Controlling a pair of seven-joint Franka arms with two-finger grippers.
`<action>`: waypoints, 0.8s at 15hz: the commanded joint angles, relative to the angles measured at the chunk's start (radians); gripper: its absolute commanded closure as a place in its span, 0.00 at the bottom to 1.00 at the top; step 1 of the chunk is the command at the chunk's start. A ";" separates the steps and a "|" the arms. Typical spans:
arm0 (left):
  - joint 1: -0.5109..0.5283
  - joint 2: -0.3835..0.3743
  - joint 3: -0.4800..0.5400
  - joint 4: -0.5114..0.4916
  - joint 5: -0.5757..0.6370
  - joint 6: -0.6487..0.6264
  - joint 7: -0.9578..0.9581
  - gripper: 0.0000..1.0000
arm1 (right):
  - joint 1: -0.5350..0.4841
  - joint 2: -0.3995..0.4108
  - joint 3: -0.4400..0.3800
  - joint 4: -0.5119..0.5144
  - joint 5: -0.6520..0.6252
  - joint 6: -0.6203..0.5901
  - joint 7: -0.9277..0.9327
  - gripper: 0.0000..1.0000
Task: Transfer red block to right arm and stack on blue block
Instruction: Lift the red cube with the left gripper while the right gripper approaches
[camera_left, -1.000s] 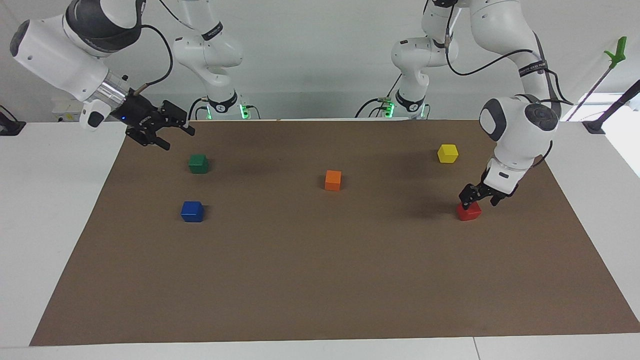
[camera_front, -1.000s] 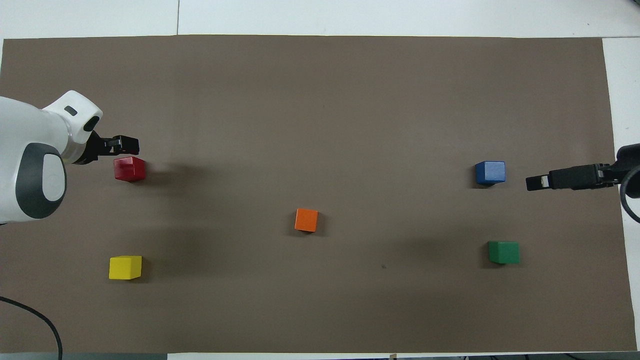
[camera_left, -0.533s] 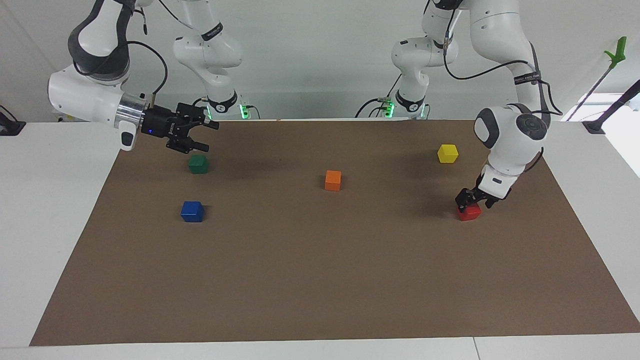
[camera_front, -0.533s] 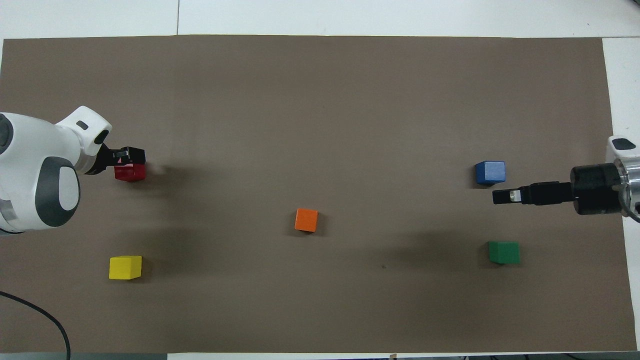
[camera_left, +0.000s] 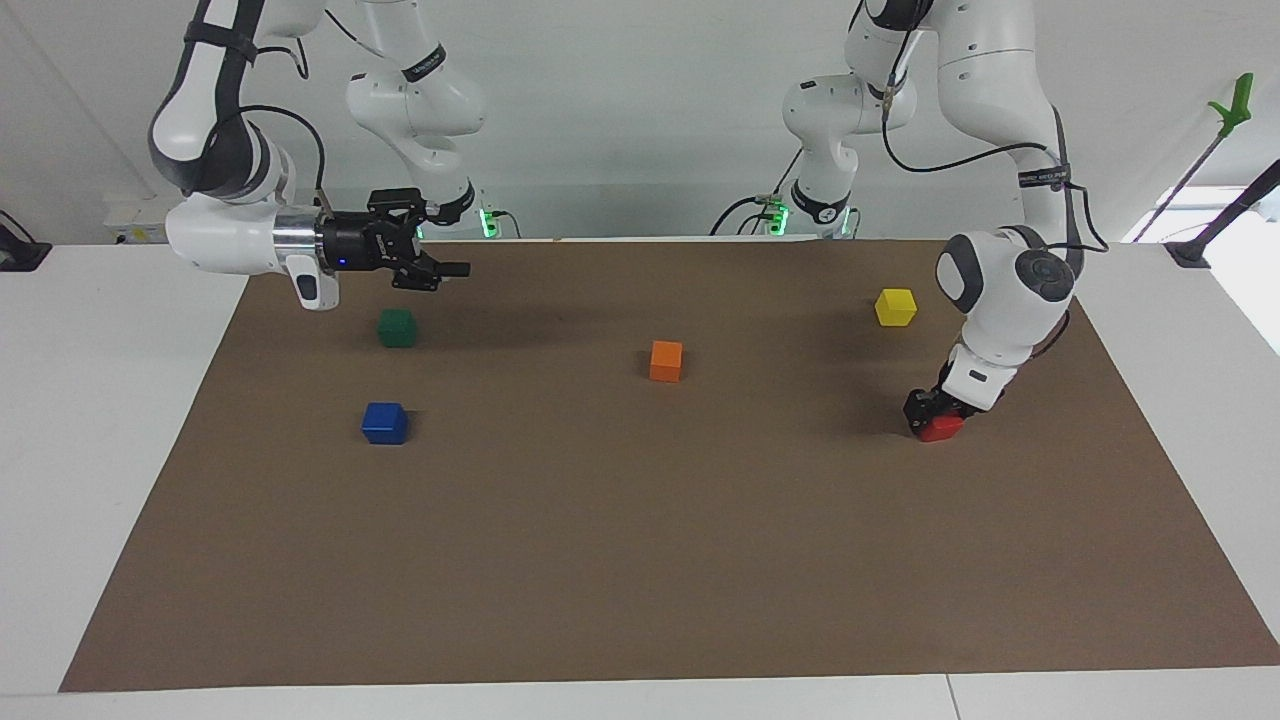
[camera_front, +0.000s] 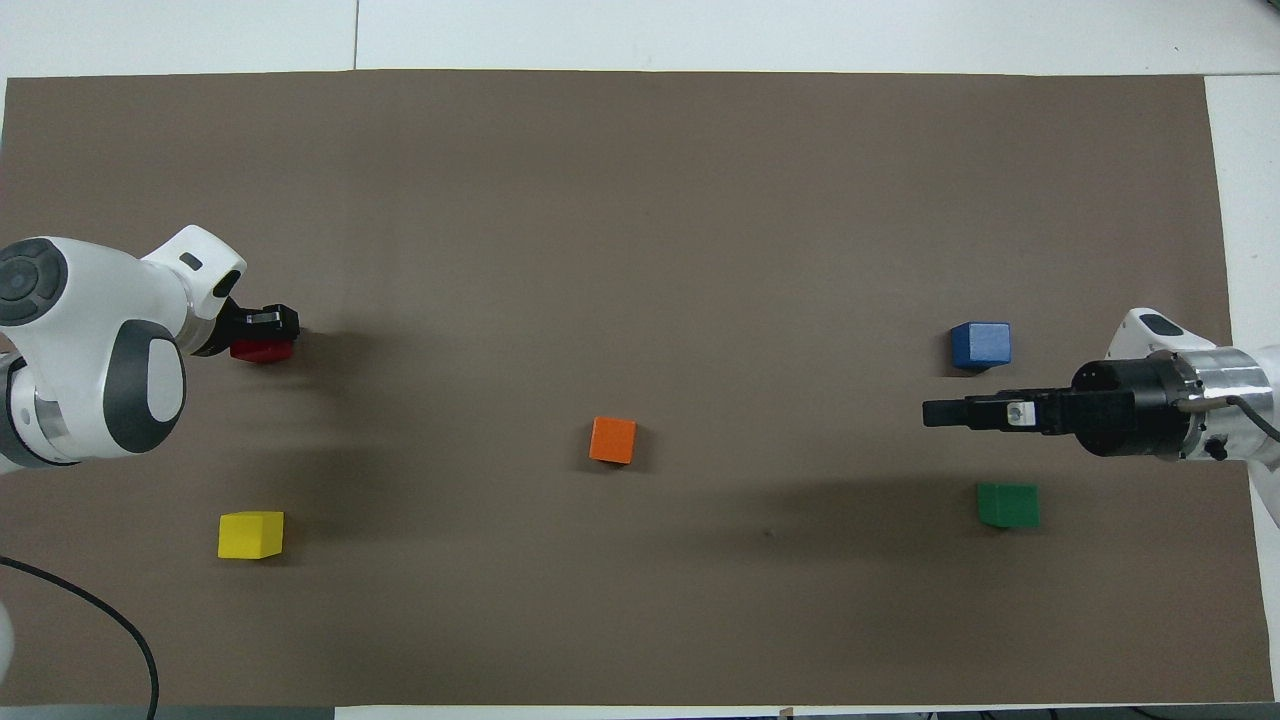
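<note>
Reading the brown paper mat (camera_front: 640, 200) as a dial in the overhead view, the yellow cube (camera_front: 250, 534) sat nearest the robots, at about eight o'clock. The dark green cube (camera_front: 1007, 504) sat nearly as near, at about four. Both were plain, matte, sharp-edged cubes lying flat and well apart from everything else.

The right gripper (camera_front: 945, 412), black and narrow on a silver wrist, hung level in the air over the mat between the green cube and the blue block (camera_front: 980, 345). It touched neither, and it was spread wide open.

The orange cube (camera_front: 612, 440) lay alone close to the dial's centre, in the open stretch between the two arms.

Farther out, the blue block rested at three o'clock with its top bare. The red block (camera_front: 262, 352) was on the mat at nine o'clock, toward the left arm's end. The left gripper (camera_left: 935, 410) was down on it and hid its top, so only the lower part showed. Whether it was pinching the block could not be told.
</note>
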 joint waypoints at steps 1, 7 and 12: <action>-0.002 -0.022 -0.004 0.044 -0.022 -0.106 -0.011 1.00 | 0.063 -0.005 0.003 -0.070 0.186 -0.040 -0.025 0.00; -0.100 -0.113 -0.050 0.359 -0.137 -0.644 -0.423 1.00 | 0.253 0.013 0.004 -0.153 0.565 -0.098 -0.021 0.00; -0.105 -0.290 -0.154 0.389 -0.347 -0.842 -0.823 1.00 | 0.379 0.151 0.006 -0.184 0.786 -0.319 -0.070 0.00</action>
